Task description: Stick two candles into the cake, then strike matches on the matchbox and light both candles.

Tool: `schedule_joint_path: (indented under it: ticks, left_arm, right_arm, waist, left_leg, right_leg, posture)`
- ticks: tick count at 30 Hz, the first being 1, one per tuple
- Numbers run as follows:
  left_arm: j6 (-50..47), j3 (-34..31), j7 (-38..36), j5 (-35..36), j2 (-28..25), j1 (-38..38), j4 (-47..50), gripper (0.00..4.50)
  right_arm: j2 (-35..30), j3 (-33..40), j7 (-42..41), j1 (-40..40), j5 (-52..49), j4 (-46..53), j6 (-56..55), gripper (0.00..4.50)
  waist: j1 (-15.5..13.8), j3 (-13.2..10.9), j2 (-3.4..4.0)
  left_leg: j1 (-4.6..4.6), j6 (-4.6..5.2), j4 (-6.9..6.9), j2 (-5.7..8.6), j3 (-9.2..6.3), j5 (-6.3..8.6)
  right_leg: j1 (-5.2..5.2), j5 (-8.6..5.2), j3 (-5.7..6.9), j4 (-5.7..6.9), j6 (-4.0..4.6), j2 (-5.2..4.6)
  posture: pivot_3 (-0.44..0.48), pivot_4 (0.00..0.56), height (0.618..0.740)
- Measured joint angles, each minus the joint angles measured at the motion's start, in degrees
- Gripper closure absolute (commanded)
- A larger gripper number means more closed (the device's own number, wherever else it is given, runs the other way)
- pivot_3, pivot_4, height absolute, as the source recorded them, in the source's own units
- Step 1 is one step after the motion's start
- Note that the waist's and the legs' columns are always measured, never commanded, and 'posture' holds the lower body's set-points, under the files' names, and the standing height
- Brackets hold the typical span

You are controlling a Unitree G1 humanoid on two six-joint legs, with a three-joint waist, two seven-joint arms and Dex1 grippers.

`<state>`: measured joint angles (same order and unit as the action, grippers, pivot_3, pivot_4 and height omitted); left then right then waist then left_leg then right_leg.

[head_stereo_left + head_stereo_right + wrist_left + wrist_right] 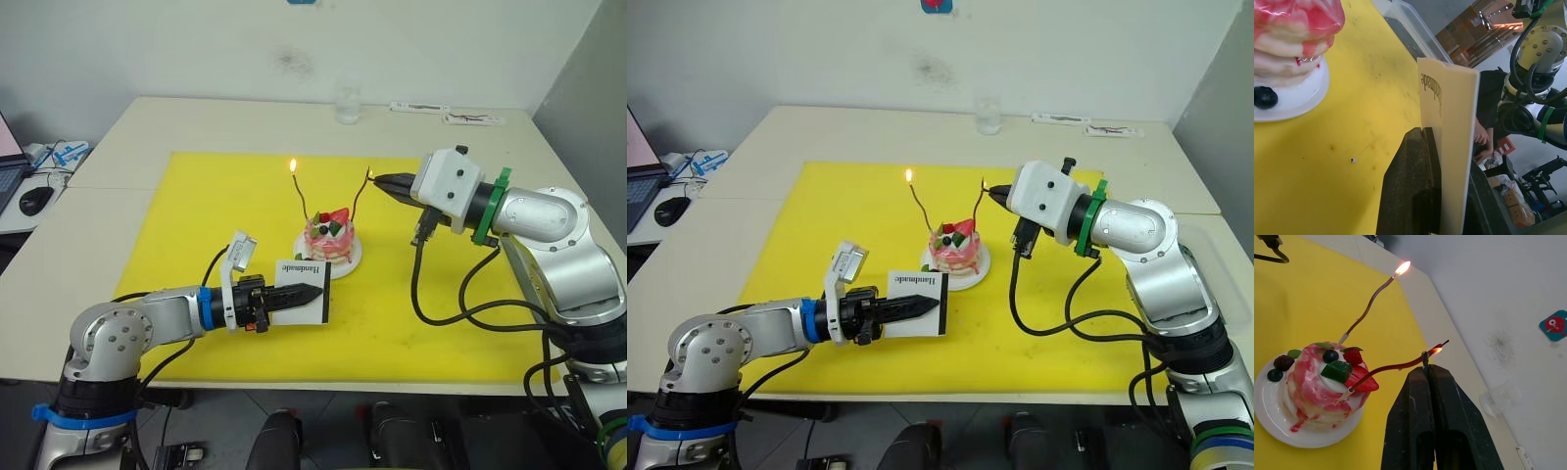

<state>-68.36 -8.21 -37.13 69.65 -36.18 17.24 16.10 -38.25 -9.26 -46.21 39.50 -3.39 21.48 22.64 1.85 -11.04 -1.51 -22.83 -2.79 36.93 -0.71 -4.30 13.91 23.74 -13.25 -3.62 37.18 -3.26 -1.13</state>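
Note:
The pink-and-white cake [330, 240] stands on its small white plate [351, 262] at the middle of the yellow mat. Both candles are stuck in it. The tan candle [305, 203] burns with a clear flame. The dark red candle [1396, 367] leans toward my right gripper [380, 181], which is shut on a short match [1424, 358]. A small flame glows where the match meets that candle near its tip. My left gripper [315, 292], in front of the cake, is shut on the white matchbox [300, 278], held upright on edge just above the mat.
The yellow mat [196, 196] covers the middle of the pale table. A clear glass [348, 103] and flat packets [446, 113] lie at the far edge. A mouse [37, 199] and a laptop sit on a side desk at the left.

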Motion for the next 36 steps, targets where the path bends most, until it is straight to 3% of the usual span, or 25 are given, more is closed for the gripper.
schedule_joint_path:
  ticks: [17, 36]
  left_arm:
    - [0.00, 0.01, -0.01, 0.00, 0.17, 0.00, 0.00, 4.50]
    - [0.00, 0.01, 0.00, 0.00, 0.37, 0.00, 0.00, 4.50]
  right_arm:
    - [0.59, 0.01, -0.80, 1.10, -0.99, -0.19, 0.69, 4.46]
    - [2.07, 1.38, 0.33, 2.28, -5.05, -0.17, 8.73, 4.46]
  waist:
    - [0.00, 0.00, 0.00]
    - [0.01, 0.00, 0.00]
  left_leg:
    - [0.00, 0.00, 0.00, 0.00, 0.00, 0.00]
    - [0.00, 0.00, 0.00, 0.00, 0.00, 0.00]
  right_leg:
    - [0.00, 0.00, 0.00, 0.00, 0.00, 0.00]
    - [0.00, 0.12, 0.01, 0.00, 0.20, 0.00]
  posture:
    - [0.000, 0.150, 0.740]
    - [0.000, 0.150, 0.740]
